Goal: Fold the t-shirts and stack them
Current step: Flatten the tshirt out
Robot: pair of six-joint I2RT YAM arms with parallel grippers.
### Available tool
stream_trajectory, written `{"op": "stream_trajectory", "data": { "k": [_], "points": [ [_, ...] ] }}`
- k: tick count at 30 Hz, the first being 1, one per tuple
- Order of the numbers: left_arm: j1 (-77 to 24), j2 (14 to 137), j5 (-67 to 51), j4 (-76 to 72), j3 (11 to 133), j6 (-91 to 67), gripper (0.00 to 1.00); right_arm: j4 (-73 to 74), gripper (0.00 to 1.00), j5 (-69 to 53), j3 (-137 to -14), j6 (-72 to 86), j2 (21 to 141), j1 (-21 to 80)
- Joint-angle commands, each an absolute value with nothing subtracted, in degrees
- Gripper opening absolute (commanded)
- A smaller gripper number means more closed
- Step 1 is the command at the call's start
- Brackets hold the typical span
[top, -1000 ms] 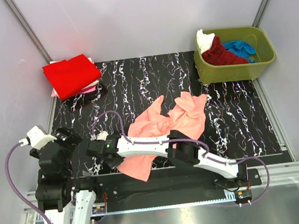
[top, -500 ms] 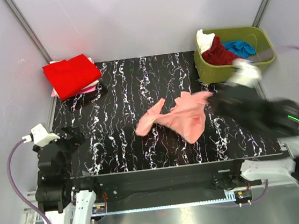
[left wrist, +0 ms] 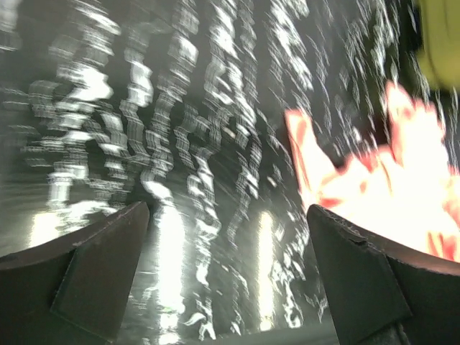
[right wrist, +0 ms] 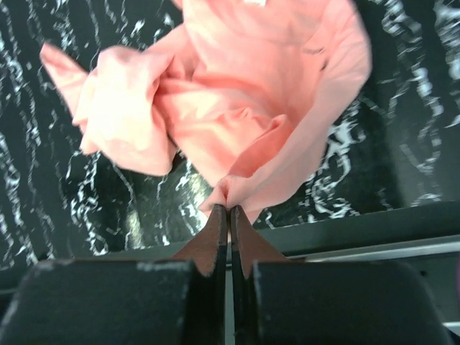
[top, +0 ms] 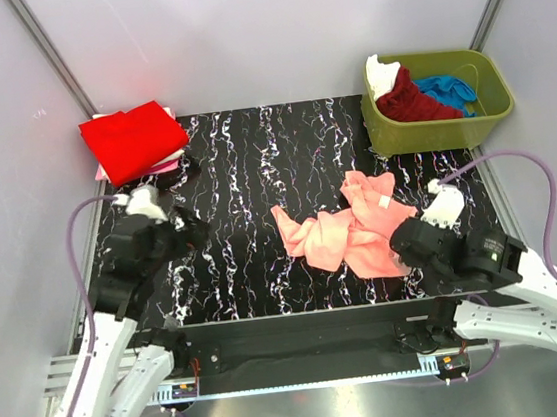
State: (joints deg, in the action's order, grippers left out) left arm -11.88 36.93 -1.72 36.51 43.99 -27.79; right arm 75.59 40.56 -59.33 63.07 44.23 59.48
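Your right gripper (right wrist: 229,210) is clamped on the edge of the limp, light shirt (right wrist: 244,108); left gripper (left wrist: 226,215) gapes empty, so pinch a far corner

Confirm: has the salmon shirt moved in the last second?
Yes. The salmon shirt has bunched up and its left end has shifted right, toward the green tub.

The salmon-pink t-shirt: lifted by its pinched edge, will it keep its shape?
Probably floppy: the salmon-pink t-shirt lies crumpled in soft folds, so it would likely drape from the right gripper, shut on its edge. It looks thin, so probably light.
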Motion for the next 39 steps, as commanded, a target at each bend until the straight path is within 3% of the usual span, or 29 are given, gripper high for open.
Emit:
{"op": "stream_trajectory", "data": {
  "k": [1,5,12,28,30,31,32,34,35,37,38,39],
  "points": [
    [-24.5,42.1,1.9,29.1,43.5,-31.1,0.99,68.2,0.00,35.8,-54.0,63.6,41.4,59.6],
    [-40.8,54.8,12.1,27.5,48.3,-33.4,0.99,62.1,0.00,29.8,-48.4,65.0,41.7,59.7],
    [-55.1,72.8,10.7,16.4,52.2,-37.6,0.99,59.5,0.00,28.7,-46.8,64.2,44.3,59.6],
    [-62.8,108.6,18.5,26.8,88.0,-29.7,0.99,62.2,0.00,30.0,-45.6,64.9,38.9,59.7],
    [-62.8,112.0,20.4,28.7,89.9,-29.7,0.95,62.6,0.00,29.9,-45.7,64.9,38.9,59.6],
    [-62.8,113.2,20.8,29.4,91.6,-29.6,0.91,62.8,0.00,29.8,-45.7,65.0,38.8,59.6],
    [-62.8,115.1,21.2,30.7,92.4,-29.4,0.80,62.8,0.00,29.8,-45.7,65.0,38.8,59.7],
    [-62.8,117.3,22.7,33.1,94.6,-29.5,0.65,63.0,0.00,29.8,-45.6,65.0,38.4,59.7],
    [-62.8,117.6,23.4,33.8,95.1,-29.7,0.46,62.9,0.00,29.7,-45.6,65.0,38.2,59.6],
    [-62.8,117.2,25.7,35.4,95.8,-30.3,0.27,63.0,0.00,29.7,-45.4,65.0,38.1,59.6],
    [-62.8,116.5,26.2,35.9,95.8,-30.2,0.13,63.2,0.00,29.7,-45.5,65.1,38.1,59.6],
    [-62.8,115.8,27.8,36.6,95.9,-30.1,0.06,63.3,0.00,29.7,-45.5,65.0,38.1,59.7]
  ]
}}
